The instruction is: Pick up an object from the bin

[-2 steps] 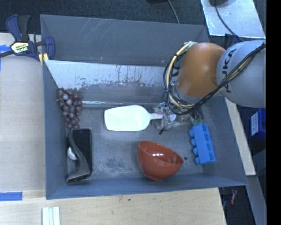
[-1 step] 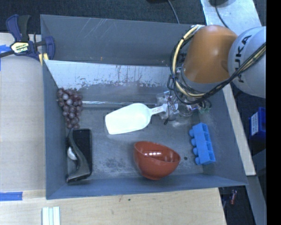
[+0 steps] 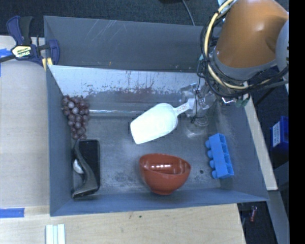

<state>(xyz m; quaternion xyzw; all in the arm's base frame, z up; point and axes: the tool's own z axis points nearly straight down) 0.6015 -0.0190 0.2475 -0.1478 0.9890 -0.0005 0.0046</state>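
My gripper [image 3: 197, 107] is low in the bin's right part, near the back wall, under the orange cover. A white plastic scoop [image 3: 152, 123] lies just to its left, in the middle of the bin. The scoop's short handle points right and reaches up to the gripper; I cannot tell whether they touch. A blue toy block [image 3: 219, 155] with round studs lies on the floor just in front of and to the right of the gripper.
A red bowl [image 3: 164, 172] lies tipped on its side at the front middle. A bunch of dark purple grapes [image 3: 75, 116] lies along the left wall, with a black tape dispenser in the front left corner. Bare floor shows between the scoop and the grapes.
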